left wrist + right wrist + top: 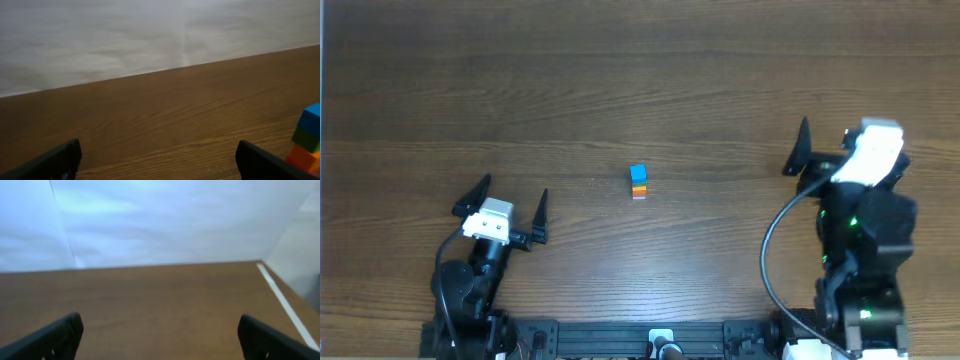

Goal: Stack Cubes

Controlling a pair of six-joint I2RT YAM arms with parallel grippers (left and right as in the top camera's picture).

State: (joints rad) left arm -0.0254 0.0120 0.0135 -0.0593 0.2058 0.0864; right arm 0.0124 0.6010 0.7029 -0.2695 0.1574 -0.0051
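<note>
Your left end effector point(513, 192) sits with its fingers spread wide and nothing between them, down near its base. The right end effector point(160, 342) is the same story: fingers well apart, empty, off at the right side of the desk point(620, 80).

The stack of cubes point(638, 183) stands in the middle of the desk, between the two arms and well apart from both. From the left wrist you can catch its edge: blue cube point(312, 120) on top, green cube point(306, 139) under it, orange cube point(302, 156) below that (there's something under the orange too, can't tell the colour for sure). Looks to me like the stacking is done, or close to it.

If you do have to touch it, my guess is these are light, rigid little blocks. They won't squash, but the tower will topple from a nudge. Take one by two opposite flat faces, square on, around mid-height. Come straight down from above rather than sweeping in sideways.
</note>
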